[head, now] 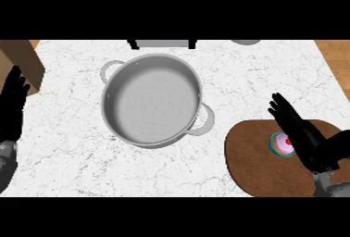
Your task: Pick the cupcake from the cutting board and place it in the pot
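I'm at the reach: my right hand (304, 136) (fingers straight, nothing grasped) covers the small pink-frosted cupcake (280, 144); closing comes next.

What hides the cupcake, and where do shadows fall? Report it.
Head view: the right hand covers the cupcake's right side; a faint shadow sits under the pot; the cutting board is cropped at the right edge.

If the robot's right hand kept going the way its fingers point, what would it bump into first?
Probably the pot. The right hand points up and leftward from beside the cupcake; only bare counter lies between, though height is unclear.
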### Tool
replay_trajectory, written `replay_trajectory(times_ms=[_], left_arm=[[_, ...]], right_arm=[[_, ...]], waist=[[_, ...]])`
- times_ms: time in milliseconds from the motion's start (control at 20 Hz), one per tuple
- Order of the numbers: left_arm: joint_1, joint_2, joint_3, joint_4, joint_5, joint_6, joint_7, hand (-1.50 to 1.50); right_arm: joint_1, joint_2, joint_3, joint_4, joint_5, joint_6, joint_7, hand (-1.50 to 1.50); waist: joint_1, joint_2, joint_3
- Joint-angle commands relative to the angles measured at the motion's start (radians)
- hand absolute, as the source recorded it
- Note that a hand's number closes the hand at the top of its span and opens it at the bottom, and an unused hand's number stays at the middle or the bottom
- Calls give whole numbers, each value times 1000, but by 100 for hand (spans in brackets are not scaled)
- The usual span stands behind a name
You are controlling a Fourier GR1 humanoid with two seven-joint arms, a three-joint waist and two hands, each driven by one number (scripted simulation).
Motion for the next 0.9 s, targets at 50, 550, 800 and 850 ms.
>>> replay_trajectory(times_ms=[50, 550, 800, 850], left_arm=[[-3, -93, -100, -27, -10, -63, 7, 0], [115, -202, -253, -3, 82, -279, -49, 0], [98, -206, -250, 18, 72, -331, -62, 0], [125, -212, -238, -4, 85, -358, -86, 0]], right_arm=[[-15, -69, -15, -18, 5, 94, 24, 150], [47, 12, -149, -98, 279, -267, -433, -150], [220, -27, -184, -349, 232, -213, -457, -150], [237, -58, -192, -314, 258, -189, -416, -150]], waist=[[-8, 0, -14], [-67, -6, -11], [-34, -5, -15], [-16, -2, -14]])
